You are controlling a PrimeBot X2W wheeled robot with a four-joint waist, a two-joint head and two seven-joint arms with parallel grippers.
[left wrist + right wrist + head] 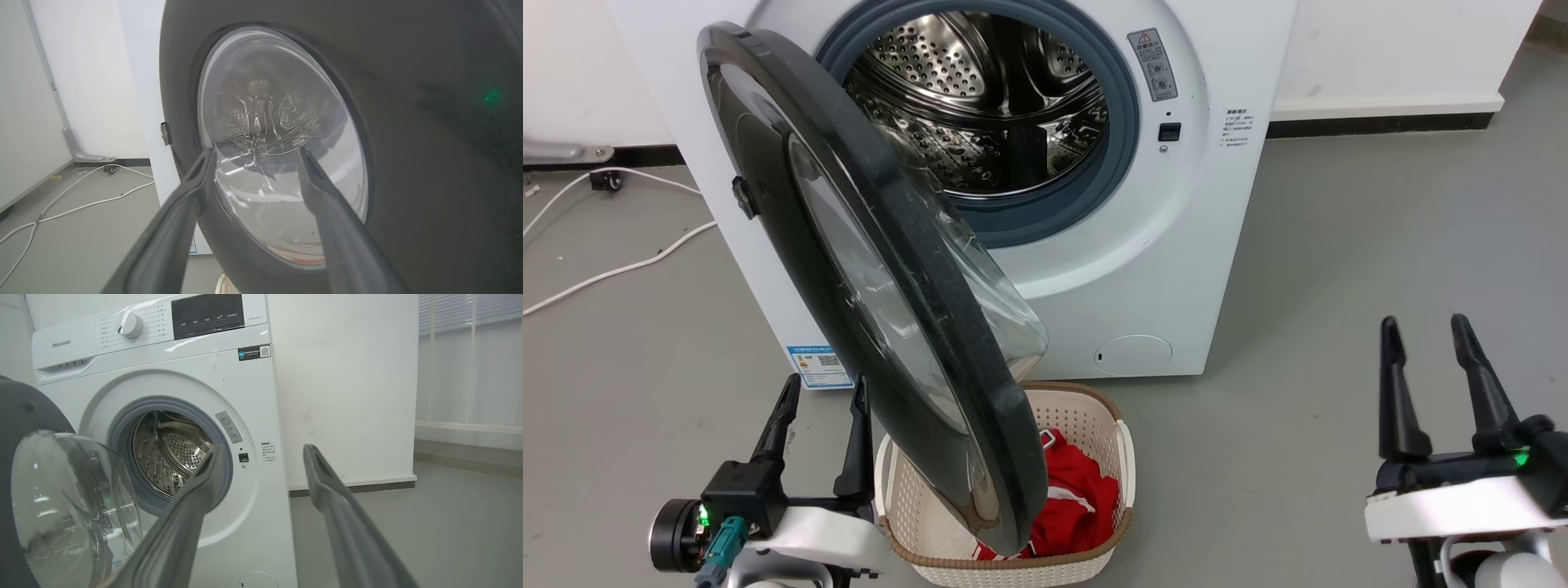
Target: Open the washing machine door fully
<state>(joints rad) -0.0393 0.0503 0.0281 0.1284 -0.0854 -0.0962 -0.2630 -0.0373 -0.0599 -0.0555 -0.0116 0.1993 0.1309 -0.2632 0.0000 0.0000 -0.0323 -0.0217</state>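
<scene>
The setting is a room with a grey floor and a white wall with dark skirting; white cables lie loose on the floor at far left. A white front-loading washing machine stands against the wall. The washing machine door is unlatched and swung out on its left-hand hinge, so that it stands roughly square to the machine front, its free edge toward the near side. The steel drum and the grey rubber ring around it are fully exposed. The free edge of the door hangs over a white laundry basket holding a red garment. Assessment: the task is part done. The latch is released and about half the swing is made, but the door is not yet fully open; it has further to travel leftward, toward the machine's left side. The left gripper sits at near left, fingers apart and holding nothing, just beside the lower part of the door on its outer face. In the left wrist view its fingers point at the glass centre at close range; contact cannot be confirmed. The right gripper sits at near right, fingers likewise apart and empty, well apart from the door on the side of the bulging glass bowl. Neither gripper has hold of the door.
</scene>
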